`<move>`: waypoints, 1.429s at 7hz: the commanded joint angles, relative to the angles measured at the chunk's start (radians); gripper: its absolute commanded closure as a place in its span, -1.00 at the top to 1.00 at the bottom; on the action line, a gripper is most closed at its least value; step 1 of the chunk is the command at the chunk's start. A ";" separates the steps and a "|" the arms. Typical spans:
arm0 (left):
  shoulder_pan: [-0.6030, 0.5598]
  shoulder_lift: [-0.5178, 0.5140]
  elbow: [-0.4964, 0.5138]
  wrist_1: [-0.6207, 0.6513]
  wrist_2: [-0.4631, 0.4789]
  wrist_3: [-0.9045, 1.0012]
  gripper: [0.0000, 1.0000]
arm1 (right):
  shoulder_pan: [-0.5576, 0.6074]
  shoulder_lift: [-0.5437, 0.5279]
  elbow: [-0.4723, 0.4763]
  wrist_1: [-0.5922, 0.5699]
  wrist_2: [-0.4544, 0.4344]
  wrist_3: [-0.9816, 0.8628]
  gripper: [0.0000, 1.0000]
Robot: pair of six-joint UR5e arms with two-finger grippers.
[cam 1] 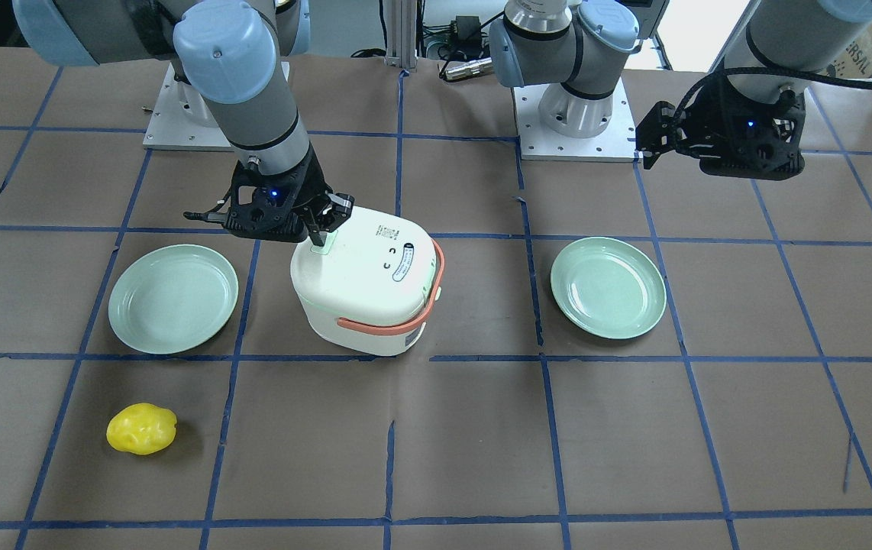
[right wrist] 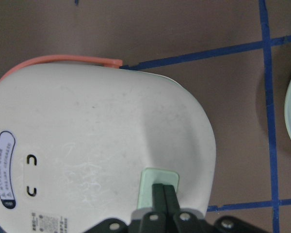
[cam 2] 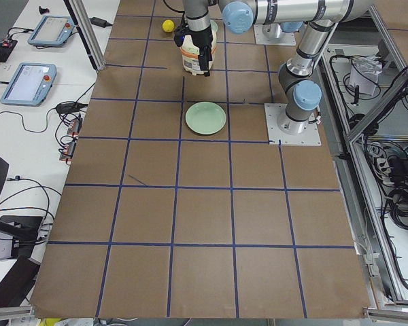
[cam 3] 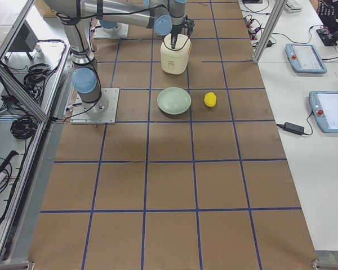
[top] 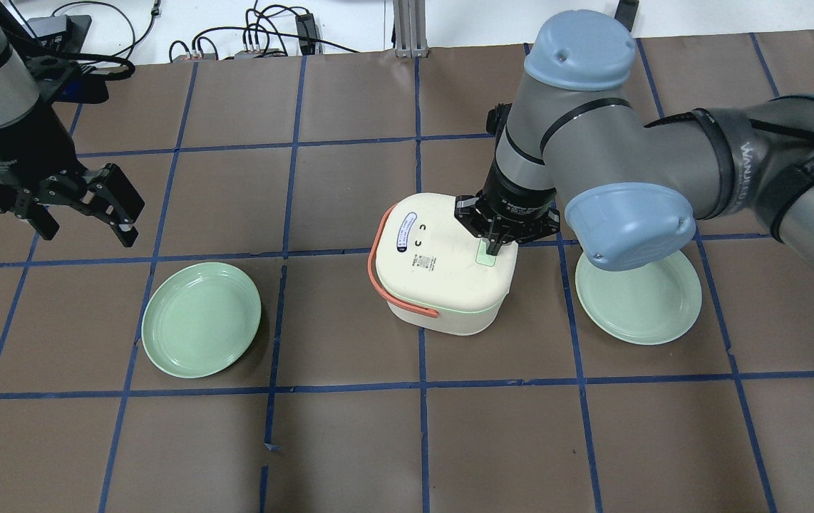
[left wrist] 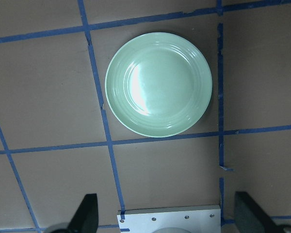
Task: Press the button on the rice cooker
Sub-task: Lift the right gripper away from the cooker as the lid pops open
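We had the right gripper (right wrist: 165, 190), fingers pressed together, tip-down at the button (right wrist: 157, 175) on the lid edge of the rice cooker (right wrist: 87, 145), so we judged the press under way, needing a short firm downward push; the left gripper (left wrist: 166, 206) hung with fingers apart, well away.

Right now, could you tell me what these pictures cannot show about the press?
- Button travel: the shut right gripper covers part of it in the right wrist view, so how far it is pressed cannot be told.
- Right plate: partly under the right arm, overhead view.
- Lid label: print too small in every view.
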 commanded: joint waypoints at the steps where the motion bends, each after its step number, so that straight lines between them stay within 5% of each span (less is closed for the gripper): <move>1: 0.000 0.000 0.000 0.000 0.000 0.000 1.00 | -0.006 -0.003 -0.100 0.073 -0.025 0.010 0.03; 2: 0.000 0.000 0.000 0.000 0.000 0.000 1.00 | -0.021 0.000 -0.185 0.105 -0.069 -0.007 0.90; 4: 0.000 0.000 0.000 0.000 0.000 0.000 1.00 | -0.058 -0.010 -0.265 0.175 -0.085 -0.050 0.99; 10: 0.000 0.000 0.000 0.000 0.000 0.000 1.00 | -0.159 -0.038 -0.248 0.213 -0.085 -0.200 0.99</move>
